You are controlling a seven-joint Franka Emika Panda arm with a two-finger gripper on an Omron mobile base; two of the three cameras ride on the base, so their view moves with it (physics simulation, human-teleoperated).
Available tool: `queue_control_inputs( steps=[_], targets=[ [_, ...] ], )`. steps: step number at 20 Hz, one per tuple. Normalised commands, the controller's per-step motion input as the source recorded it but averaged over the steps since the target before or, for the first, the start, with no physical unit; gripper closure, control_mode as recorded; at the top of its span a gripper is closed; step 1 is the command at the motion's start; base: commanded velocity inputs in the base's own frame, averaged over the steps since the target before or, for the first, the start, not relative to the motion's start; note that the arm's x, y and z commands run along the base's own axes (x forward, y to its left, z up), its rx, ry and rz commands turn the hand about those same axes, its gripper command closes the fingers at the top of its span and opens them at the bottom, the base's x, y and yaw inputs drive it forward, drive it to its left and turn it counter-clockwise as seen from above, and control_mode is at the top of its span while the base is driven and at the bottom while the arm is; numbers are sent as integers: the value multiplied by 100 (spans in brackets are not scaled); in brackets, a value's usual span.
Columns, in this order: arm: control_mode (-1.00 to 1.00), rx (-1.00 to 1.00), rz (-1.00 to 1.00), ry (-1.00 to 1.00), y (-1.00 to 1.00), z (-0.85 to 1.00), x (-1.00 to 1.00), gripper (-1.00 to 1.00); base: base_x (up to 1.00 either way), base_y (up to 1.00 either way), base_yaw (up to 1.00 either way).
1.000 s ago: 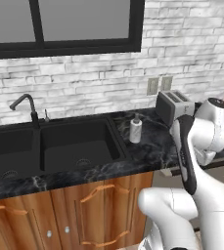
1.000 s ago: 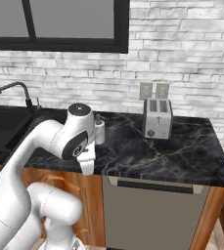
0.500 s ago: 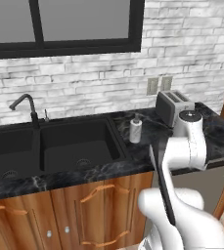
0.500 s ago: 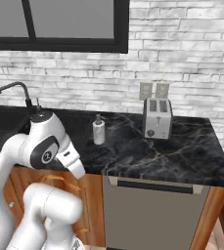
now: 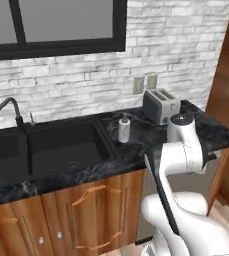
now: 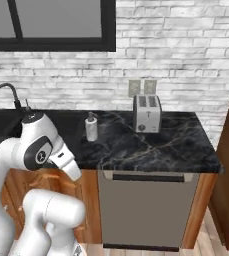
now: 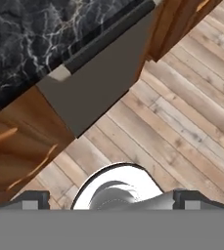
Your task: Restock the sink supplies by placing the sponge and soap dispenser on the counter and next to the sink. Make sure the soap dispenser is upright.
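Fingers (image 7: 35, 199) stand wide apart in the hand view with nothing between them, aimed down past the counter (image 7: 30, 34) edge at the floor (image 7: 182, 122). From the left base view, the soap dispenser (image 5: 124, 128) stands upright on the counter just right of the sink (image 5: 51, 150), so that half looks done. From the right base view it stands left of the toaster (image 6: 147, 113); I cannot place the sponge, which likely remains to fetch.
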Motion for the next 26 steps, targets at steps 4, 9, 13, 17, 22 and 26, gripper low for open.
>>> queue_control_inputs(
  steps=[4, 9, 13, 17, 22, 26],
  targets=[
    [100, 0, 0, 0, 0, 0, 0, -100, -42, 1, -82],
    [100, 0, 0, 0, 0, 0, 0, -100, -11, 3, -92],
    [100, 0, 0, 0, 0, 0, 0, -100, 0, 0, -96],
    [100, 0, 0, 0, 0, 0, 0, -100, 0, 1, -98],
    [100, 0, 0, 0, 0, 0, 0, -100, 20, 4, -93],
    [100, 0, 0, 0, 0, 0, 0, -100, 48, 3, -86]
  ],
)
